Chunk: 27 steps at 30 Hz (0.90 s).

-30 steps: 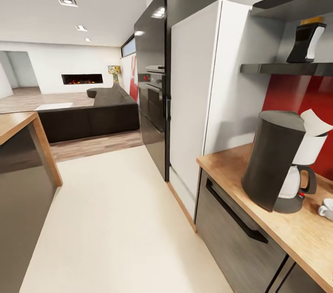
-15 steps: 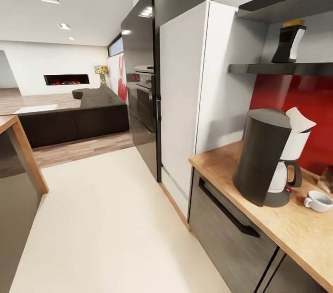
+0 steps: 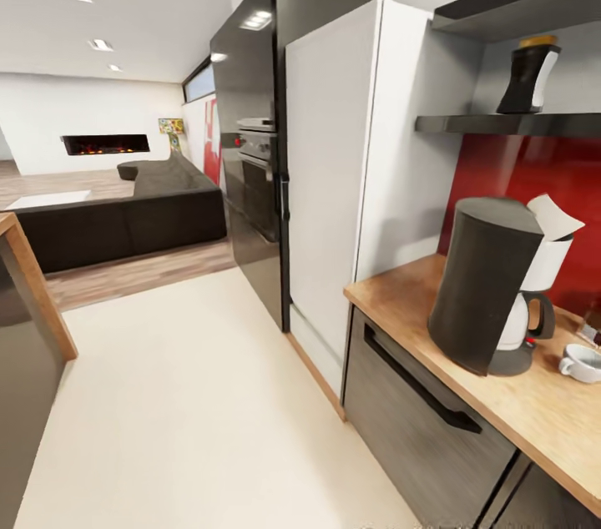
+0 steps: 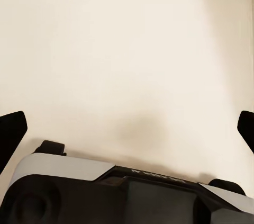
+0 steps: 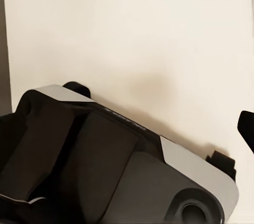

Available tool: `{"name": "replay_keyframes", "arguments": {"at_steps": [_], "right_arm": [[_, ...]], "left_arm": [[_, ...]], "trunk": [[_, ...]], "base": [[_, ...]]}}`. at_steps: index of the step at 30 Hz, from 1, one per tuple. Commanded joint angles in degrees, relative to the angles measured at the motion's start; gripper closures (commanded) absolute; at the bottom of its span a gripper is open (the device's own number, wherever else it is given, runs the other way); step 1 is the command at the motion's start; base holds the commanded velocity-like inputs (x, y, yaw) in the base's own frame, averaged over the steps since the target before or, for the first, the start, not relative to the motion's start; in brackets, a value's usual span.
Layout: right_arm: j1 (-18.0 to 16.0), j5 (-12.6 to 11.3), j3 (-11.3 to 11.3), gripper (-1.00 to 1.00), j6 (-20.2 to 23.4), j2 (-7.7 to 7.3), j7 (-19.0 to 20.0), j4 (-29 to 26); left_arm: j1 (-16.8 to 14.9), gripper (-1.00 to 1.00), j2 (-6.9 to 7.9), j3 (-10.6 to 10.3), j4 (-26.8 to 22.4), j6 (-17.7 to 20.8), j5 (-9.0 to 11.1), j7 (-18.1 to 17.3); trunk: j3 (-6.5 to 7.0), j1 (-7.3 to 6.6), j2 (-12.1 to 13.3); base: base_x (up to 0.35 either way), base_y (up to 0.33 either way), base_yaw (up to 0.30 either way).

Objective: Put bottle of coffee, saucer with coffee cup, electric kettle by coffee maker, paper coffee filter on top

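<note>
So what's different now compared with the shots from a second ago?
Mostly the camera moved: the whole head view shifted as the robot turned or rolled, so the fridge and sofa sit elsewhere in frame. That brought more countertop into view right of the coffee maker. Nothing was grasped or released. The paper filter, the cup and the coffee bottle on the shelf look unmoved.

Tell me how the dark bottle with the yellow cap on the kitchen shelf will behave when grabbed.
The dark bottle with the yellow cap stands upright and tall on a narrow base, so a sideways nudge would probably tip it. Its body looks rigid and glossy, so it may slip in a light grip. It stands near the front edge of the dark shelf, so a tip could send it off.
</note>
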Motion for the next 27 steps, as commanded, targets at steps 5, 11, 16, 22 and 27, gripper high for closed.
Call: {"name": "replay_keyframes", "arguments": {"at_steps": [5, 11, 16, 22, 27], "right_arm": [[0.0, 0.6, -0.5, -1.00, -0.2, 0.02, 0.3, 0.1], [0.0, 0.6, -0.5, -1.00, -0.2, 0.01, 0.3, 0.1], [0.0, 0.6, -0.5, -1.00, -0.2, 0.02, 0.2, 0.1], [0.0, 0.6, -0.5, -1.00, -0.2, 0.02, 0.2, 0.1], [0.0, 0.6, -0.5, -1.00, -0.2, 0.02, 0.2, 0.1]], "left_arm": [[0.0, -1.00, -0.04, 0.2, -0.1, 0.0, 0.2, -0.1], [0.0, -1.00, -0.04, 0.2, -0.1, 0.0, 0.2, 0.0], [0.0, -1.00, -0.04, 0.1, -0.1, 0.0, 0.2, 0.0], [0.0, -1.00, -0.04, 0.2, -0.1, 0.0, 0.2, -0.1], [0.0, -1.00, -0.04, 0.2, -0.1, 0.0, 0.2, -0.1]], "trunk": [[-0.07, 0.01, -0.1], [-0.07, 0.01, -0.1], [-0.07, 0.01, -0.1], [-0.07, 0.01, -0.1], [-0.07, 0.01, -0.1]], "base": [[0.004, 0.006, -0.266], [0.000, 0.001, -0.282], [0.111, 0.106, -0.158], [0.124, 0.113, -0.209], [0.015, 0.014, -0.254]]}}
